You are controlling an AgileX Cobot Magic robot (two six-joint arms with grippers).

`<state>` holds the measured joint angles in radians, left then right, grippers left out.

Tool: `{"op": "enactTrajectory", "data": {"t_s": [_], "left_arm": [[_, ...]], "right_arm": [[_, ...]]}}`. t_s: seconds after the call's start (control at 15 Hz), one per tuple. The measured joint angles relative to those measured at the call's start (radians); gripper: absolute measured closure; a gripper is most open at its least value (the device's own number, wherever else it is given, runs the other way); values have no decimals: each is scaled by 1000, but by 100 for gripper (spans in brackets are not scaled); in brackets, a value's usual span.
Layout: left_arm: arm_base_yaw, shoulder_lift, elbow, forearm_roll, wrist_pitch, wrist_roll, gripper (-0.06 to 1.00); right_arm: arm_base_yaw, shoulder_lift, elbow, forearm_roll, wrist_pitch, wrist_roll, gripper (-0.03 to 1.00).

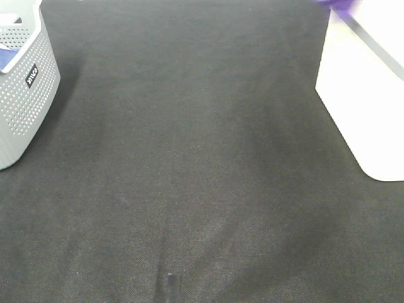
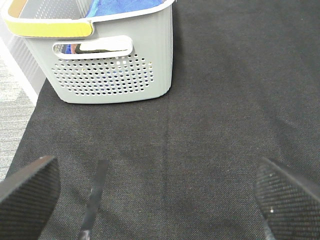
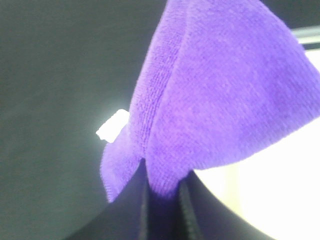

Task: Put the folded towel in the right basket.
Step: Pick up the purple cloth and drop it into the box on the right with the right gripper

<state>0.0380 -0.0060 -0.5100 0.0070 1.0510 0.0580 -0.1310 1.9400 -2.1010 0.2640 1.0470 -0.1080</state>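
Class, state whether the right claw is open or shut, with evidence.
Shut. The right claw pinches the purple towel between its two dark fingers, with no gap visible.

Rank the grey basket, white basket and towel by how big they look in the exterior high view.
Largest, the white basket, cut off by the frame.
Next, the grey basket, also cut off, clearly smaller.
Smallest, the towel, just a corner showing.
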Motion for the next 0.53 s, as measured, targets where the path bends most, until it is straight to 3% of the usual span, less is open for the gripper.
{"op": "enactTrajectory", "data": {"t_s": [0.13, 0.27, 0.33, 0.4, 0.53], "left_arm": [[0, 0, 0, 0, 0, 0, -5], [0, 0, 0, 0, 0, 0, -5], [0, 0, 0, 0, 0, 0, -5], [0, 0, 0, 0, 0, 0, -5], [0, 0, 0, 0, 0, 0, -5]], "right_arm": [[-95, 8, 0, -7, 0, -24, 90], [-128, 34, 0, -7, -2, -85, 90], [-128, 83, 0, -7, 0, -119, 85], [-128, 105, 0, -7, 7, -121, 74], [-128, 126, 0, -35, 25, -123, 27]]}}
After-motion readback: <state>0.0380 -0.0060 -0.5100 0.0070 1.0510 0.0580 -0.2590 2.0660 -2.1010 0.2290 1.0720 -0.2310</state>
